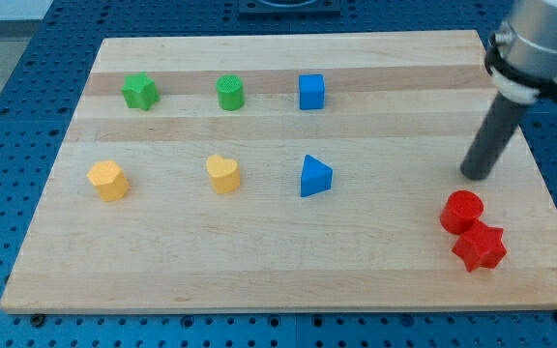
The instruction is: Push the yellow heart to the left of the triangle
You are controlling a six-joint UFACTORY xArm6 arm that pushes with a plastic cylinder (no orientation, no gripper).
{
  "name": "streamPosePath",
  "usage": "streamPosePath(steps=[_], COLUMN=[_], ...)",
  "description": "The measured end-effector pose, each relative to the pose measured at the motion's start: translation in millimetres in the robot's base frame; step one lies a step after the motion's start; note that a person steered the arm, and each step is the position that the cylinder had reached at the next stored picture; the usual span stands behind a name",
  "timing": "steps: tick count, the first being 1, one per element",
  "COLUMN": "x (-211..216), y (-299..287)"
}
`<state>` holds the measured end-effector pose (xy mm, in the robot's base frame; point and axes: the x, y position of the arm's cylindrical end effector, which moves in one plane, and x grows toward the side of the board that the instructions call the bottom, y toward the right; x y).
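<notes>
The yellow heart (223, 173) lies on the wooden board left of the blue triangle (314, 176), with a gap between them. My tip (475, 177) rests on the board at the view's right, far right of the triangle and just above the red cylinder (461, 211). It touches no block.
A yellow hexagon-like block (107, 180) lies at the left. A green star-like block (140, 91), a green cylinder (230, 93) and a blue cube (311, 92) form the top row. A red star (479, 247) sits by the red cylinder near the board's (259, 271) right edge.
</notes>
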<state>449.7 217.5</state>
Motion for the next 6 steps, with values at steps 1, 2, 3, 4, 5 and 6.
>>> streamPosePath(steps=[1,2,3,4,5,6], x=[-42,-65,-59,-42,-19,20], y=[-15,-97,-170,-225,-272,-283])
